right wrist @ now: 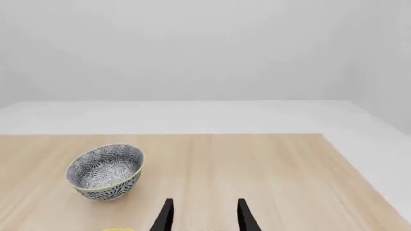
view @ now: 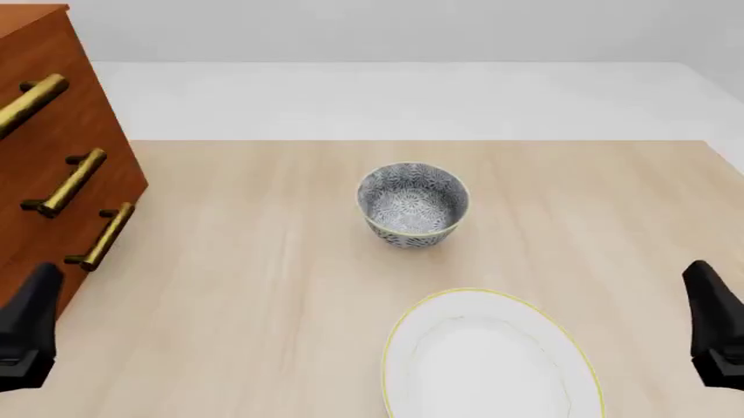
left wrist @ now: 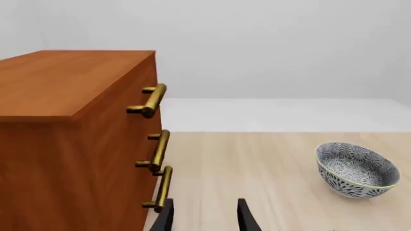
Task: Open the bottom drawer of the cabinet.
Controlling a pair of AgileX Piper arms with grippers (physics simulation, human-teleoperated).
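Observation:
The reddish-brown cabinet [view: 47, 131] stands at the table's far left, also seen in the left wrist view [left wrist: 64, 144]. Its three drawers are all flush, each with a brass bar handle. The bottom drawer's handle [view: 103, 237] [left wrist: 161, 188] is the lowest one. My left gripper [left wrist: 204, 219] is open, still well away from the lowest handle, touching nothing. In the front view the left gripper [view: 30, 326] sits near the table's front left. My right gripper [right wrist: 204, 216] is open and empty at the front right [view: 715, 322].
A blue-patterned bowl [view: 413, 205] [left wrist: 356, 168] [right wrist: 106, 171] stands mid-table. A white plate with a gold rim [view: 490, 357] lies near the front edge, right of centre. Pale wooden tabletop [view: 233, 261] lies between the cabinet and the bowl.

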